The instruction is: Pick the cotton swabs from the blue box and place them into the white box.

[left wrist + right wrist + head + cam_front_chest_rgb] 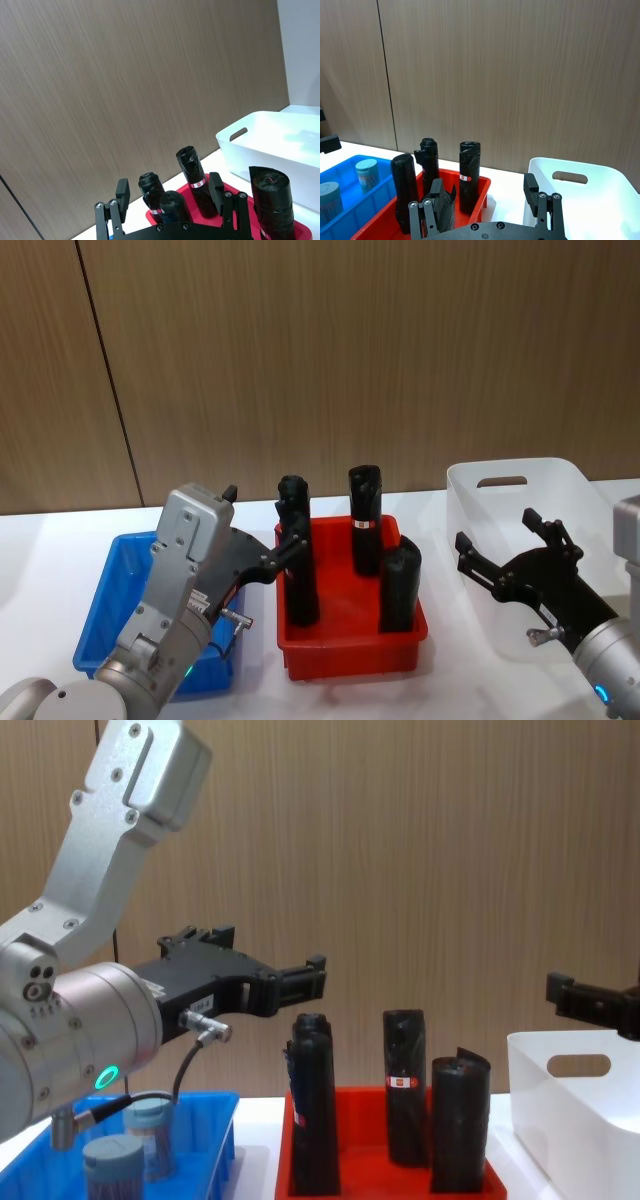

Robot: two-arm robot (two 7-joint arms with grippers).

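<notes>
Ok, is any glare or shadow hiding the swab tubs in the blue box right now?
Right wrist view: the cotton swabs sit evenly lit in the blue box, no glare. Chest view: same, soft light. Head view: the left arm covers them, not shadow. Left wrist view: the white box is bright inside, showing little detail.
</notes>
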